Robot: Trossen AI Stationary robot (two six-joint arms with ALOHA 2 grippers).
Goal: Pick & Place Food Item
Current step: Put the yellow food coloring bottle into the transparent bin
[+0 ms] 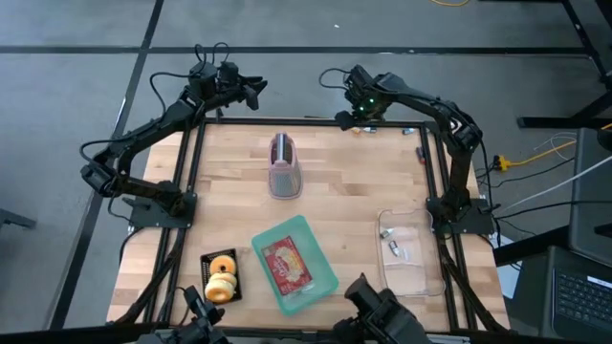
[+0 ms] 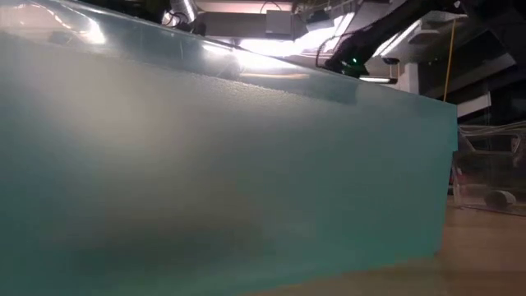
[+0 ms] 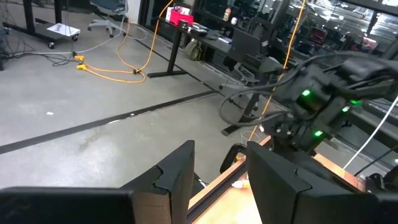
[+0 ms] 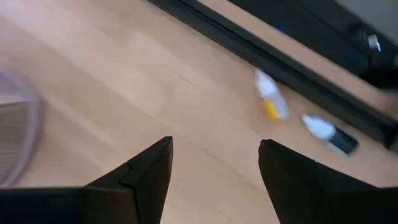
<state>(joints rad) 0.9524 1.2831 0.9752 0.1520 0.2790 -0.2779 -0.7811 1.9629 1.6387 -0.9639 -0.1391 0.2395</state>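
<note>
You are at the start; nothing is held; the doughnuts (image 1: pixel 222 276) sit in the black tray (image 1: pixel 206 260) at the near-left edge. Left gripper (image 3: pixel 219 180) and right gripper (image 4: pixel 214 163) both hang parted and empty at the far rail; next, reach down past the teal tray (image 1: pixel 325 277); the mid-table is mostly open.

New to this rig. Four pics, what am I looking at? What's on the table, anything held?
Two robot arms work at a wooden table. One camera looks straight down, one sits at table height, blocked by the teal tray, and one rides each wrist. The left gripper and right gripper sit at the far edge, both open and empty. On the table: a pink toaster-like item, the tray with a red packet, donuts on a black tray, a clear bin, and small bottles.
</note>
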